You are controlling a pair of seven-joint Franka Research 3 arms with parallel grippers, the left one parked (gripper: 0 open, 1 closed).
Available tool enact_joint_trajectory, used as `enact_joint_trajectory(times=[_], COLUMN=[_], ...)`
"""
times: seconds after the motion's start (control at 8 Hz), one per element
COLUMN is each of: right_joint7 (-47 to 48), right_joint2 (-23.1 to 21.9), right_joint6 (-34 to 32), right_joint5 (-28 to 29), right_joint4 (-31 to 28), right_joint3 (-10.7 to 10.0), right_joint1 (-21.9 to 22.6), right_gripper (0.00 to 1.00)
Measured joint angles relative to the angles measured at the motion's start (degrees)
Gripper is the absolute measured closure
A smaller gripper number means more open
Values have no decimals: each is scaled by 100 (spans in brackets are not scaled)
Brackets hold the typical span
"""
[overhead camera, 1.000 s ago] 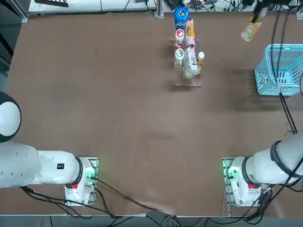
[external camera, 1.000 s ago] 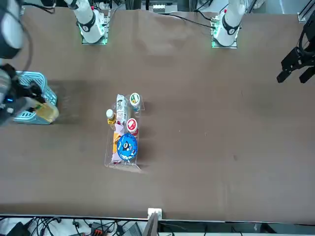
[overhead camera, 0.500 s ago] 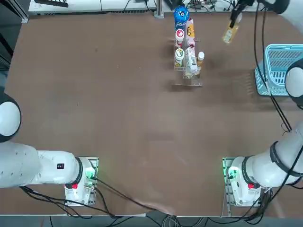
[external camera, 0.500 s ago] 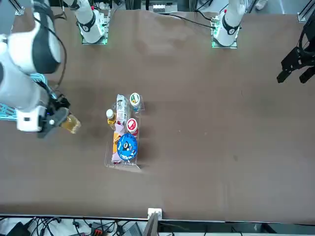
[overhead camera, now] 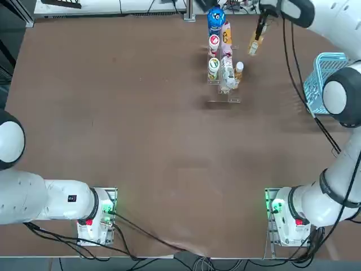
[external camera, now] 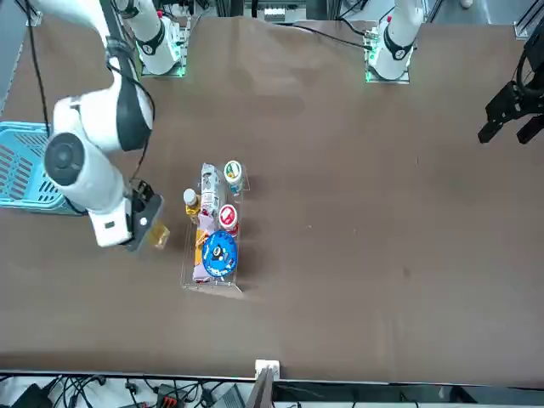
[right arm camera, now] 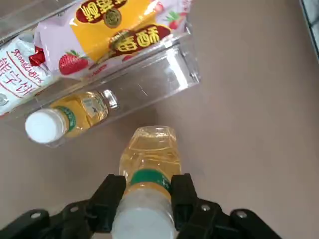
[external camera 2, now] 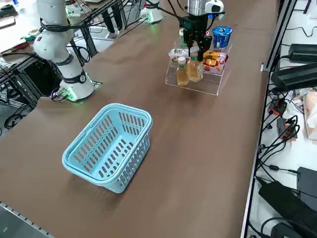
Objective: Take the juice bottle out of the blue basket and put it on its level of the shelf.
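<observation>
The right tool (right arm camera: 147, 196) pinches the juice bottle (right arm camera: 149, 159) by its neck, just under the white cap, and hangs it above the worktop (overhead camera: 141, 141) beside the shelf (overhead camera: 224, 84). In the overhead view the bottle sits at about two o'clock from the shelf; its cap is hidden behind the tool there. A second ago it hung near the blue basket (external camera 2: 106, 148); it has since crossed to the shelf. The basket lies empty. The shelf holds a matching small bottle (right arm camera: 65, 119), taller labelled bottles and a blue-lidded cup (overhead camera: 215, 17).
</observation>
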Motion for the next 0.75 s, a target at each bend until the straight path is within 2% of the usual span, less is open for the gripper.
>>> enact_joint_trajectory(times=[0.38, 0.75], right_joint7=[-429, -598], right_joint2=[225, 467], right_joint6=[379, 596], right_joint5=[0, 0], right_joint4=[7, 38], right_joint3=[0, 116], right_joint1=[112, 197], right_gripper=[46, 46])
